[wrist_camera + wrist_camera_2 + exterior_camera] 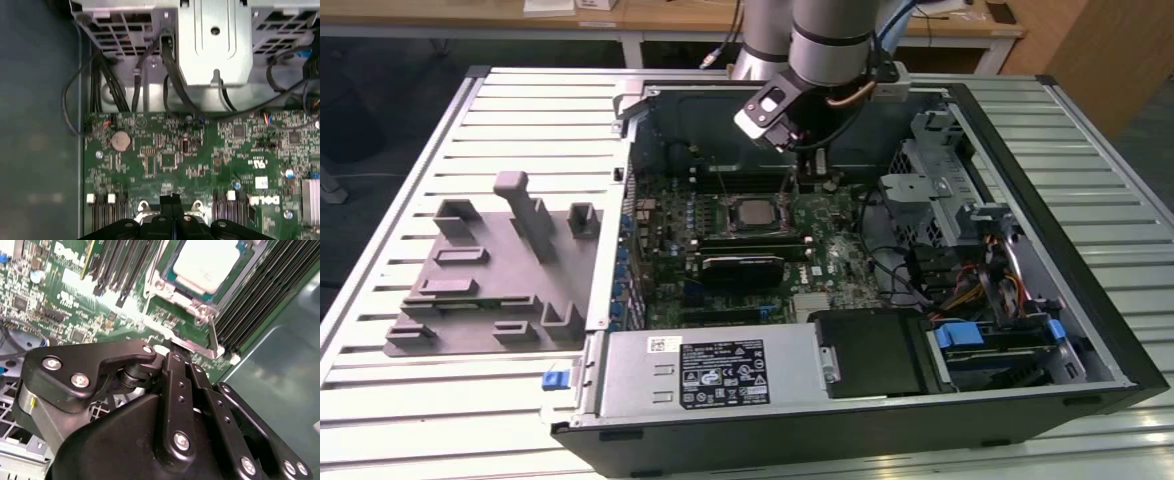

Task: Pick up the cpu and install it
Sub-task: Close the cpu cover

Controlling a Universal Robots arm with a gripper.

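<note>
I have one claw (811, 172). It hangs inside the one open computer case (700, 120) with its two fingertips (166, 201) pressed together, shut on themselves, just above the green motherboard (165, 150).

The one cpu (754, 212) lies flat in its socket (172, 296) near the middle of the board, with its silver top up and a metal frame around it. In the second wrist view the cpu (206, 261) sits near my fingers but apart from them. Long dark memory slots (125, 265) run along both sides of the socket; I cannot count them.

One black block (740, 268) lies just beside the socket. One coin battery (120, 141) sits on the board.

The one grey power supply (634, 380) carries two labels, a small white one (664, 345) and a larger black one (723, 372). I cannot make out their print. White lettering (262, 201) is printed on the board in both wrist views.

The case rests on a slatted desk (414, 410). One grey moulded fixture (480, 290) stands on the desk at the exterior view's left.
</note>
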